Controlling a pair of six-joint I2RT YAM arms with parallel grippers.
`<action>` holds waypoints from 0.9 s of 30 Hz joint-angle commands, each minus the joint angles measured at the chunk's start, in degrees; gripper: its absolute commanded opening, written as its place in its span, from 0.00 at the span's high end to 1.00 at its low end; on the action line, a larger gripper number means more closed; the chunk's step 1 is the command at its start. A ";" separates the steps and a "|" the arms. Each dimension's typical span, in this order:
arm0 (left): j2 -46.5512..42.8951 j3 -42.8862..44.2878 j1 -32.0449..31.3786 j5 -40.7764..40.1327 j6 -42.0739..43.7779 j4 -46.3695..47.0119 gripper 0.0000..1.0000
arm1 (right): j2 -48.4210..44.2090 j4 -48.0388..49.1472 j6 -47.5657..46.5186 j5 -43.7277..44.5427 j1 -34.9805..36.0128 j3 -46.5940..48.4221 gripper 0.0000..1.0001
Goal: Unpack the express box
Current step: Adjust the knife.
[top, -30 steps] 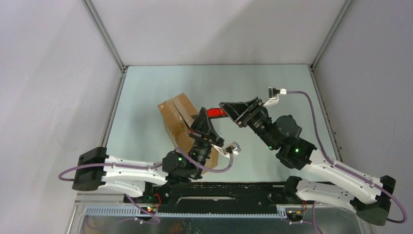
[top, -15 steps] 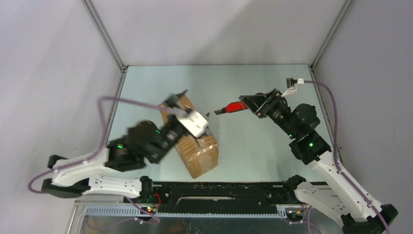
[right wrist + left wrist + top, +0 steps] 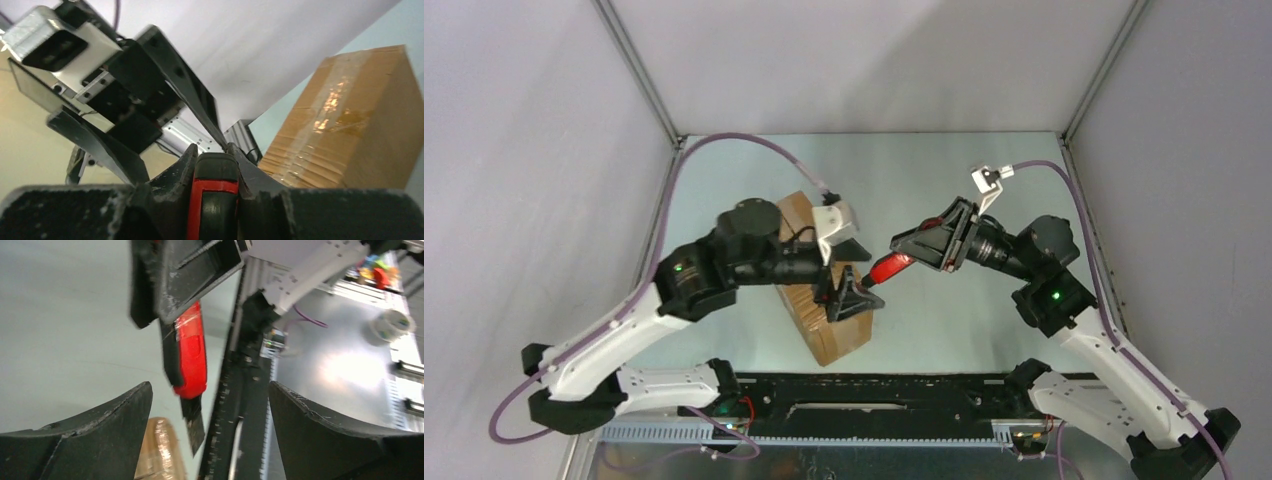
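1. While the brown corrugated cardboard express box point(image 3: 836, 332), oblong and sealed with glossy clear tape, lies closed on the pale grey-green table top point(image 3: 944, 170) left of centre, both arms converge on its right-hand side. By the look of it, the unpacking proper has not begun.
2. Seen from the right wrist, the tape runs unbroken along the box's top seam. That is probably why a cutter is here: the seam must be slit before the flaps can lift.
3. A red-handled utility knife with a short dark blade point(image 3: 192, 355) is pinched by its handle in the right gripper point(image 3: 212, 152), whose jaws press tight against both sides. The blade points toward the box, near its upper right edge. As far as the views show, it stands clear of the cardboard.
4. The left gripper point(image 3: 210, 386) reaches across the box top with its jaws spread wide and the knife's blade between them. It appears placed to take the knife from the right gripper, though whether it touches the cardboard cannot be told.
5. No brand, label or legible writing shows on the box or the knife in any view, only glare on the tape.
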 commanded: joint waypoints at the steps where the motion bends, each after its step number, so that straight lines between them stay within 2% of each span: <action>1: 0.69 -3.05 0.95 14.53 -9.46 6.62 0.11 | 0.78 6.70 0.54 -1.32 2.37 1.37 1.00; 6: 1.06 -6.79 1.89 17.97 -14.24 13.39 0.18 | -0.38 6.11 1.29 3.14 3.44 1.37 1.00; 11: 0.49 -11.39 3.56 19.98 -20.81 23.09 0.35 | -0.90 5.86 1.59 6.31 5.52 1.37 1.00; 14: 0.63 -13.07 5.14 21.26 -24.52 26.66 0.61 | -1.23 4.86 0.78 7.22 6.86 1.32 1.00; 15: 0.75 -13.65 5.68 21.73 -25.54 27.83 0.75 | -1.28 4.74 0.74 6.95 7.09 1.37 1.00; 16: 0.94 -13.81 6.14 21.91 -26.97 28.50 0.95 | -1.32 4.60 0.73 6.55 7.19 1.36 1.00; 17: 1.14 -13.78 6.49 22.64 -27.65 28.95 0.99 | -1.30 4.23 0.77 6.07 7.22 1.30 1.00; 19: 1.72 -12.95 6.80 24.95 -27.19 28.20 1.00 | -1.12 3.14 0.35 4.46 7.16 1.29 0.89; 23: 2.89 -10.05 7.40 25.83 -23.19 20.11 1.00 | -1.52 1.14 -0.57 1.44 7.12 0.79 0.49; 25: 3.58 -9.57 7.59 27.21 -23.36 19.17 1.00 | -1.77 0.29 -0.76 0.93 7.41 0.71 0.36; 27: 4.44 -9.11 7.58 27.67 -23.37 18.45 1.00 | -2.11 0.26 -0.76 1.68 7.93 0.47 0.30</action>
